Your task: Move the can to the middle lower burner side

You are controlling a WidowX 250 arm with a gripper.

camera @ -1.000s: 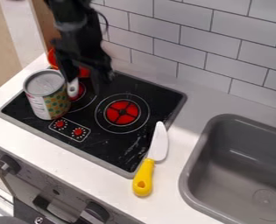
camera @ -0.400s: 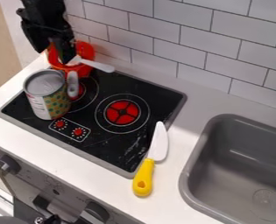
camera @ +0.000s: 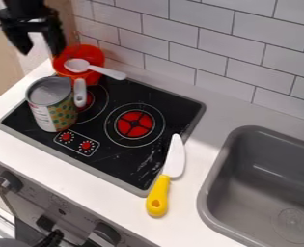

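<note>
The black gripper (camera: pixel 43 51) hangs at the upper left, above and behind the can and just left of the red pot. Its two fingers stand apart with nothing held between them. A can (camera: pixel 53 105) with a grey top and a green-dotted label stands upright on the left part of the black stovetop (camera: pixel 115 157), partly in front of the left burner. The middle burner (camera: pixel 134 124), with a red centre, lies to the right of the can.
A red pot (camera: pixel 63 72) holding a white spoon (camera: pixel 105 72) stands behind the can. A grey handle (camera: pixel 80 93) rises beside the can. The yellow-handled knife (camera: pixel 158 195) lies over the stove's right front edge; a grey sink (camera: pixel 212 193) is further right.
Up and to the left, the gripper has moved away from above the stove, uncovering the red pot and the white spoon. The can has stayed where it was.
</note>
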